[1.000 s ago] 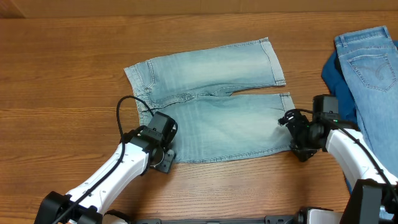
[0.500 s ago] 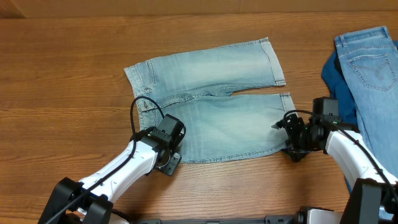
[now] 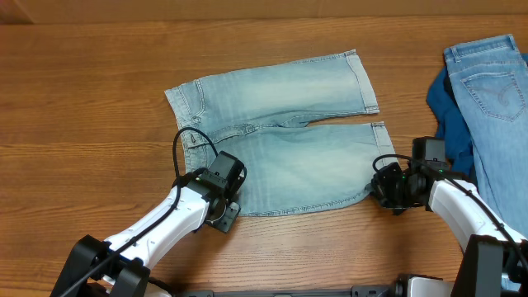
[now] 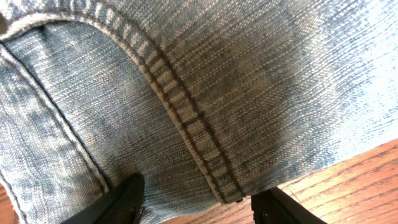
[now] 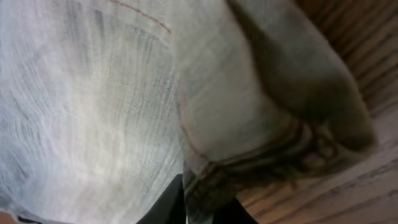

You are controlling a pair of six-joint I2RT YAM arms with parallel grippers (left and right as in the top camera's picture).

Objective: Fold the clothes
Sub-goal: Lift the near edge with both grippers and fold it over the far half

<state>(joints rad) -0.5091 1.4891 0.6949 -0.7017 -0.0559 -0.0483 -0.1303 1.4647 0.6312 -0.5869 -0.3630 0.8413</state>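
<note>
Where the shorts (image 3: 297,165) lay: from overhead I saw them spread flat near the middle of the wooden table (image 3: 82,124), waistband toward my left arm, both legs pointing toward my right arm.
Shorts, look: pale, faded denim, with a gap between the two legs.
Left gripper (image 3: 223,214): it sat at the near corner of the waistband end, over the lower edge of the shorts.
Left pincer: its fingers (image 4: 127,198) stood spread, and a thick stitched seam (image 4: 186,124) ran down between them to the cloth's edge; I saw them holding nothing.
Right gripper (image 3: 384,188): it was at the near leg's hem corner.
Right pincer: it was pressed together on the shorts, and my right wrist camera showed a bunched fold of hem (image 5: 273,155) caught at the fingertips (image 5: 169,200).
Near leg's corner: overhead, it curved in toward the right gripper, while the far leg's hem lay square.
Brighter denim garment (image 3: 491,91): it lay at the table's right edge with a stitched pocket facing up, apart from the shorts.
Dark blue cloth (image 3: 445,107): it was partly under that garment, just beyond the right gripper.
Wood: bare grain showed beside the cloth in both wrist views.
</note>
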